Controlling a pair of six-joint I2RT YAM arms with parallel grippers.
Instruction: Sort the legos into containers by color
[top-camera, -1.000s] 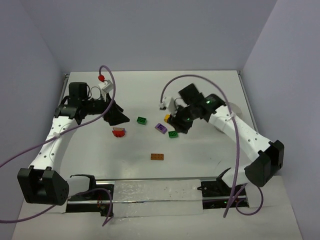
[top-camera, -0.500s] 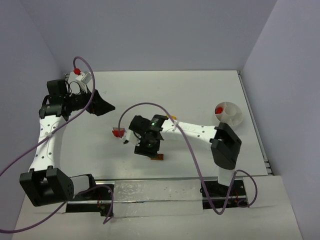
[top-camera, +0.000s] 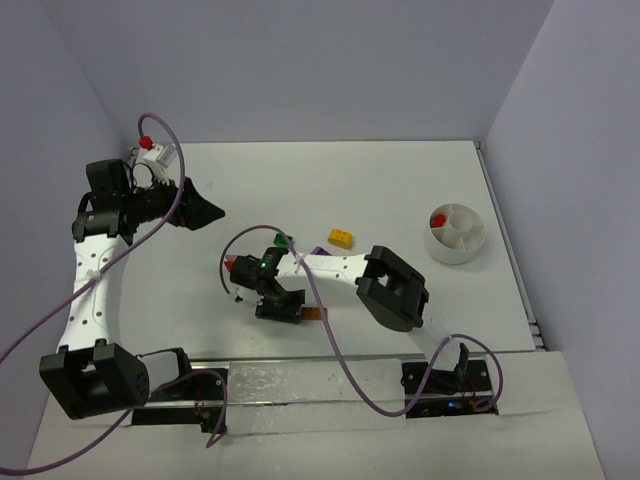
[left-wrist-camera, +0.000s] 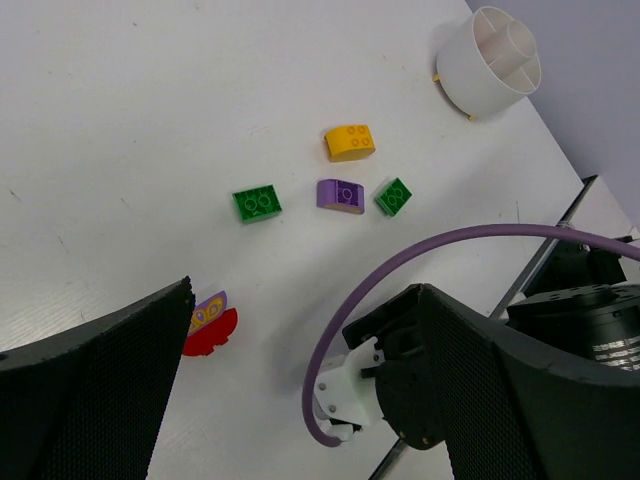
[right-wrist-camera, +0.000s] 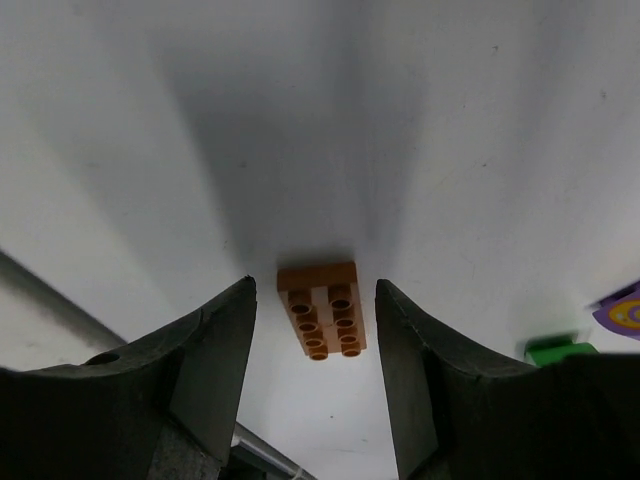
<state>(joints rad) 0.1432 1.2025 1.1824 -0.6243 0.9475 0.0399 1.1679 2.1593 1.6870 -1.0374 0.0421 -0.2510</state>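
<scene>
An orange-brown brick (right-wrist-camera: 322, 308) lies flat on the table between the fingers of my right gripper (right-wrist-camera: 318, 370), which is open and low around it; it also peeks out in the top view (top-camera: 316, 314) beside that gripper (top-camera: 285, 308). My left gripper (top-camera: 205, 210) is open and empty, raised at the far left. The left wrist view shows a yellow brick (left-wrist-camera: 350, 142), two green bricks (left-wrist-camera: 257, 203) (left-wrist-camera: 394, 196), a purple brick (left-wrist-camera: 340, 193) and a red brick (left-wrist-camera: 210, 330) loose on the table. The white divided cup (top-camera: 455, 240) holds a red brick (top-camera: 437, 218).
My right arm (top-camera: 345, 268) stretches across the middle of the table and hides one green brick from above. A metal rail (top-camera: 310, 385) runs along the near edge. Purple cables loop over both arms.
My right arm has swung from the right side across to the near left and come down around the orange-brown brick. My left arm pulled back to the far left.
</scene>
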